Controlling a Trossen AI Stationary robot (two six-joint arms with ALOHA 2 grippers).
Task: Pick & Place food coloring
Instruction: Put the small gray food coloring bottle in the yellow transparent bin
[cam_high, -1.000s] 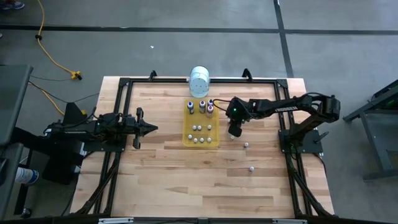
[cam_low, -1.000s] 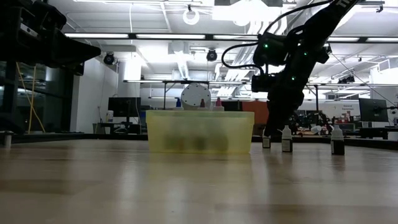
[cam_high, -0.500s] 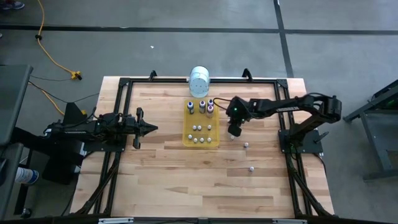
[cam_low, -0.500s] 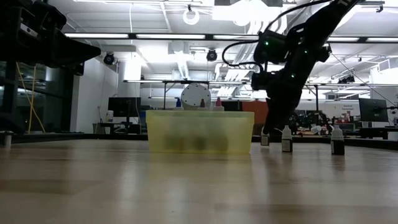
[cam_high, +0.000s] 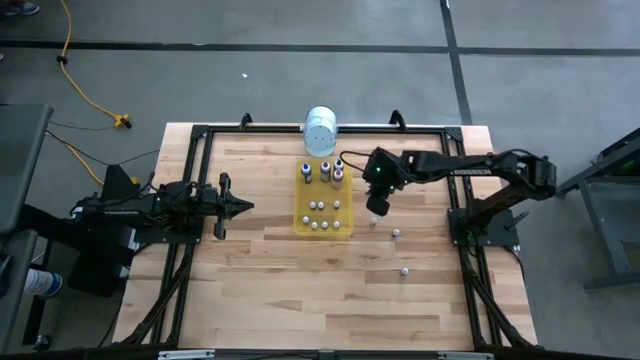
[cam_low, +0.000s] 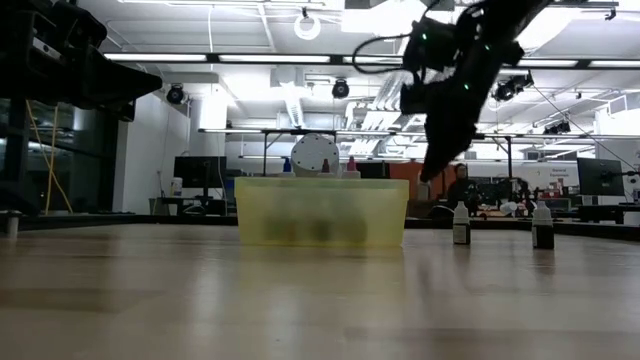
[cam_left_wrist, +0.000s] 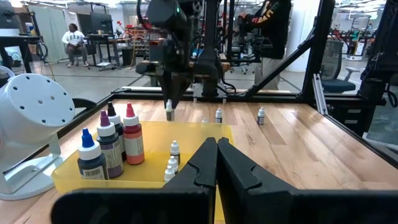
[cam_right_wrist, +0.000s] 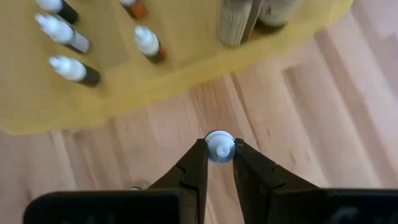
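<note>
Right gripper (cam_high: 377, 207): raised off the wooden table (cam_high: 260, 290), just beside the yellow tray (cam_high: 298, 218) on its right-hand side in the high view, fingers pinching one tiny food coloring bottle (cam_right_wrist: 219, 146) by its whitish cap; in the low view that bottle (cam_low: 427, 174) hung clear of the tabletop, above the level of the tray's rim. Tray contents: four taller bottles (cam_left_wrist: 111, 146) with blue, purple, black and reddish caps standing together at the far end, nearest the large white container (cam_high: 321, 130); a cluster of small white-capped bottles (cam_high: 325, 207) standing in the middle and near end of the tray, their exact count not readable. Loose stock on the table: one small bottle (cam_high: 395, 232) to the right of the tray and a second small bottle (cam_high: 403, 269) farther toward the near edge, both upright and well apart from each other. White container: cylindrical, with small holes in its face, sitting at the table's far edge just behind the tray. Left gripper (cam_high: 243, 207): parked over the left part of the table, well apart from the tray, fingers pressed together and holding nothing. Room behind the table, left wrist view: a seated person (cam_left_wrist: 75, 45) far off and a standing person (cam_left_wrist: 272, 25) in dark clothing.
</note>
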